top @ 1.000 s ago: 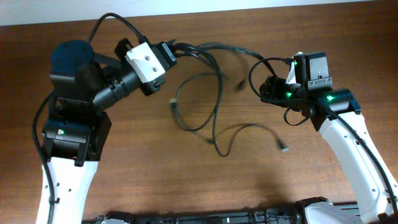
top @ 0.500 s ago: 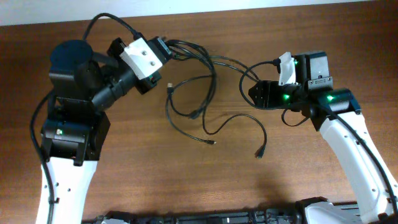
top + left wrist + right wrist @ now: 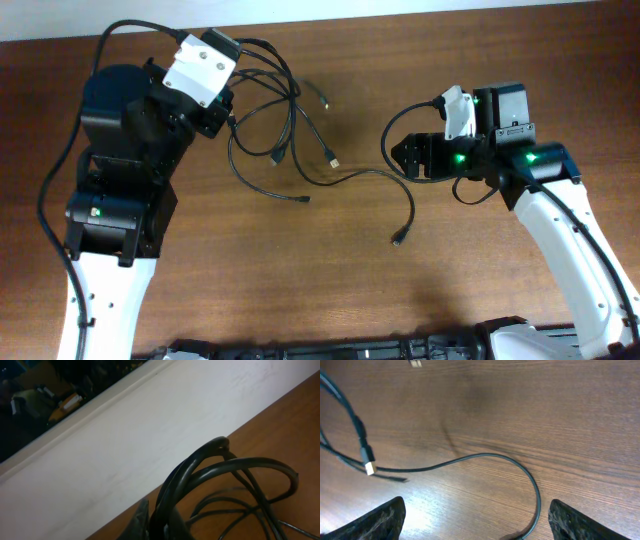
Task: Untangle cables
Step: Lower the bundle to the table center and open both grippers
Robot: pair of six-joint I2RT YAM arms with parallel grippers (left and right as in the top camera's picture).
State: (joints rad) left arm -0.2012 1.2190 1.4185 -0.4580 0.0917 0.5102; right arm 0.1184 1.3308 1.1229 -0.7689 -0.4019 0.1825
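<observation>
Well, the cables (image 3: pixel 292 120) sprawl across the upper middle of the overhead view, light and floppy. The left gripper (image 3: pixel 226 100) pinches their bunch at upper left; the right gripper (image 3: pixel 402 158) gapes empty. A plug end (image 3: pixel 368 466) looks easiest to grab.

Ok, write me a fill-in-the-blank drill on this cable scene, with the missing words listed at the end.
1. The left gripper is shut on a bunch of black ___.
2. The right gripper stands ___, holding nothing.
3. Seen from overhead, most of the tangle lies nearer the ___ arm.

Missing words: cables; open; left.
</observation>
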